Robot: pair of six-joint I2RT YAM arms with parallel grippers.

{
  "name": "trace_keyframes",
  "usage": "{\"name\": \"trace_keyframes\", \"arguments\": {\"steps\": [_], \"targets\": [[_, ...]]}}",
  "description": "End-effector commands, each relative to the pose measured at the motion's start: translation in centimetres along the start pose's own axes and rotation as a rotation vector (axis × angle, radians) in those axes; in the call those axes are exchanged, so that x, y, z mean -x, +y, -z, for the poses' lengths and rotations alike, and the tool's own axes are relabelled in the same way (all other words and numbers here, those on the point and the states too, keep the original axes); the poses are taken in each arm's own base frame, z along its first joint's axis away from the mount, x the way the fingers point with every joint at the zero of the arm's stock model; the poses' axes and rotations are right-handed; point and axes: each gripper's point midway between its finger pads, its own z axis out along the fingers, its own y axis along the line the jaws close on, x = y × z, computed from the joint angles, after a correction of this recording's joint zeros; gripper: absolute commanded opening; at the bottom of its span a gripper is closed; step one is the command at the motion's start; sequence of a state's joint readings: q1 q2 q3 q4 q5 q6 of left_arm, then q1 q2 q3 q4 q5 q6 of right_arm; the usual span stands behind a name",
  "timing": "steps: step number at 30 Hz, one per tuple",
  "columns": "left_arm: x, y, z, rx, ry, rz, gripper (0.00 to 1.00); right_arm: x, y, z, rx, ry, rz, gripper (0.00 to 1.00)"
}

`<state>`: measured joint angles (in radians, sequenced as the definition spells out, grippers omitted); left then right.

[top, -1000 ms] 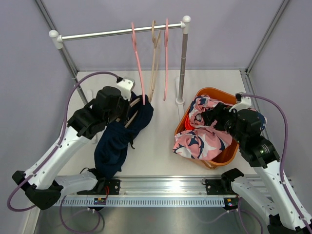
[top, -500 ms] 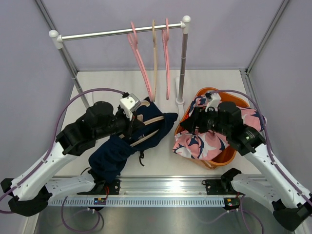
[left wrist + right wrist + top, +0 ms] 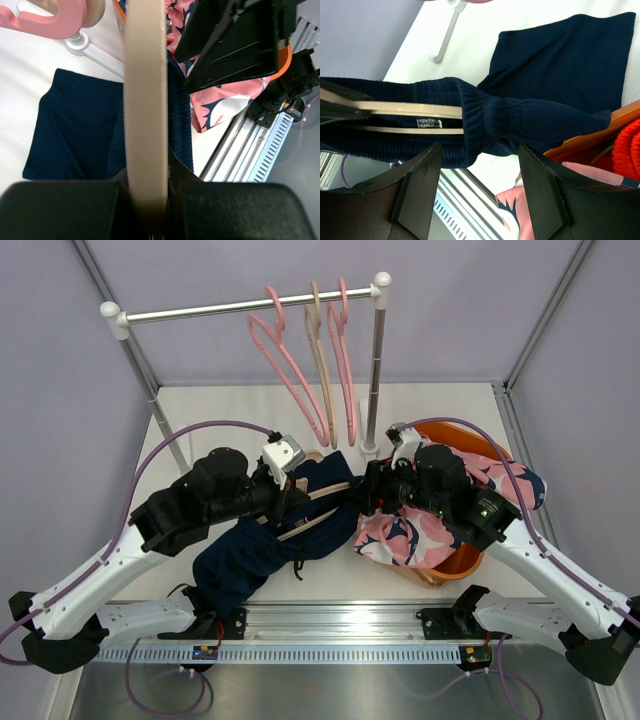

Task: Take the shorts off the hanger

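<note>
- Navy shorts (image 3: 560, 60): soft matt cloth, and look at that waistband, tightly ribbed and gathered.
- Beige hanger (image 3: 145, 100): smooth, with a faint satin sheen; wood or plastic, can't call it.
- Pink hangers (image 3: 322, 435) at twelve o'clock: glossy, smooth plastic.
- Rail (image 3: 230, 308) up there: brushed silvery metal.
- Basket (image 3: 458, 560) at three o'clock: smooth orange plastic.
- Patterned shorts (image 3: 405, 535): thin printed cloth, matt.
- Bench (image 3: 440, 400): matt white.

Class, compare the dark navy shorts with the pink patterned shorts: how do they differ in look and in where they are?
The navy shorts are plain; the pink patterned shorts carry navy shapes. The navy shorts sit on a beige hanger clamped by the left gripper and trail onto the table; the pink patterned shorts lie hangerless in the orange basket. Both are soft, crumpled fabric.
</note>
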<state>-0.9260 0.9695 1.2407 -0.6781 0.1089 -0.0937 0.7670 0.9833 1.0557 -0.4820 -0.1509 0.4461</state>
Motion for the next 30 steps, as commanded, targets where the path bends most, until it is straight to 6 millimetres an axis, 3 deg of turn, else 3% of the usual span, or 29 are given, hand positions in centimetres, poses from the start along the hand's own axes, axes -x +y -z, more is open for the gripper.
{"name": "trace_keyframes", "arguments": {"steps": [1,9,12,16,17,21,30], "targets": [[4.3,-1.1,0.4,-0.041,-0.154,-0.036,0.0,1.8,0.9,-0.3,0.006,-0.053,0.011,0.7],[5.3,-1.6,0.9,-0.051,-0.171,-0.041,0.0,2.5,0.0,-1.1,-0.048,-0.077,-0.005,0.58],[5.3,-1.5,1.0,-0.043,-0.175,-0.036,0.0,2.6,0.0,-1.5,-0.052,-0.074,-0.008,0.49],[5.4,-1.6,1.3,-0.047,-0.18,-0.025,0.0,2.7,-0.1,-2.1,-0.06,-0.072,-0.013,0.28],[5.4,-1.6,1.4,-0.046,-0.183,-0.022,0.0,2.9,0.0,-2.1,-0.061,-0.076,-0.016,0.17],[5.2,-1.5,1.7,-0.037,-0.183,-0.023,0.0,3.5,-1.0,-1.8,-0.118,-0.107,-0.033,0.0],[4.2,-1.1,3.1,-0.015,-0.167,-0.045,0.0,6.9,-6.0,2.1,-0.455,-0.255,-0.01,0.0]]}}
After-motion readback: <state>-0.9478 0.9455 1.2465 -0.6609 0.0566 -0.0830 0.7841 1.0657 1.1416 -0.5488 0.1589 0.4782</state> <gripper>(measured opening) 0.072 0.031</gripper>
